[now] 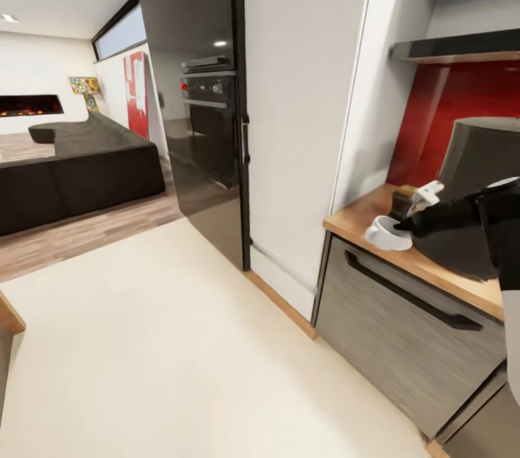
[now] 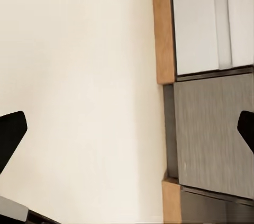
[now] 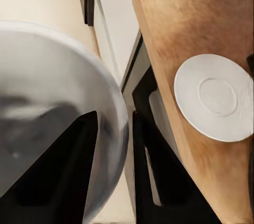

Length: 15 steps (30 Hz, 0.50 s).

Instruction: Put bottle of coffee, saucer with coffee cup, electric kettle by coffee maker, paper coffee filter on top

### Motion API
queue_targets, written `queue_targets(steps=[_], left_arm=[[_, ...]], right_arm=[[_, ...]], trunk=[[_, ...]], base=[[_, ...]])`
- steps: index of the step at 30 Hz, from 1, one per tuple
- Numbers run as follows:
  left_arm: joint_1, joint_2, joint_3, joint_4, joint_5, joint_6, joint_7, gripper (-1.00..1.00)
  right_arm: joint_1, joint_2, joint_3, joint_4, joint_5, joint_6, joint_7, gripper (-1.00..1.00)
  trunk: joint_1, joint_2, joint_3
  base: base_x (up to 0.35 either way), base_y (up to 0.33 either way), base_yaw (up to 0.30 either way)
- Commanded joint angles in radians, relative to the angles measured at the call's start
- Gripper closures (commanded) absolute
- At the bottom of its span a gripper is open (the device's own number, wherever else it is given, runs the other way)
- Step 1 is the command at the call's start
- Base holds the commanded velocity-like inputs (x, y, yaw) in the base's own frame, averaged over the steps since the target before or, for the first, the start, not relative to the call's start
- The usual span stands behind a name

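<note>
Cup held over the wooden surface, saucer below

In the head view the right arm reaches in from the right edge, and its right claw holds the white coffee cup above the front corner of the wooden surface. The right wrist view looks down along that claw: its two dark fingers sit one inside and one outside the cup's rim, clenched on the wall of the coffee cup, whose grey-white bowl takes up much of the picture. Beyond the cup lies the white saucer, flat on the wooden surface and close to its front edge; the cup is off to one side of it and not on it.

Behind the claw in the head view stands a large dark rounded appliance on the surface, against a red backsplash, with a dark shelf above. Under the surface is a grey drawer front with a long black handle. Beside it stand a tall white cabinet panel and a black unit with a built-in oven. A dark sofa sits further back on the wood floor.

The left wrist view looks down at the pale floor and the cabinet fronts; the left claw is released, its two dark fingertips far apart at the picture's sides, with nothing between them
</note>
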Motion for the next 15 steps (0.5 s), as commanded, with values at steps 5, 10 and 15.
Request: queue_targets(steps=[5,10,15], left_arm=[[0.001,0.000,-0.001,-0.001,0.006,0.008,-0.003,-1.00],[0.001,0.000,-0.002,-0.001,0.006,0.008,-0.003,-1.00],[0.001,0.000,-0.002,-0.001,0.006,0.008,-0.002,-1.00]], right_arm=[[-0.001,0.001,0.000,0.000,0.010,0.010,0.011,1.00],[-0.001,0.001,-0.001,0.000,0.010,0.010,0.011,1.00],[-0.001,0.001,-0.001,0.000,0.010,0.010,0.011,1.00]], trunk=[[0.000,-0.001,0.002],[0.000,-0.001,0.003],[0.000,-0.001,0.003]], base=[[0.069,0.053,-0.241],[0.237,0.176,-0.064],[0.276,0.205,-0.008]])
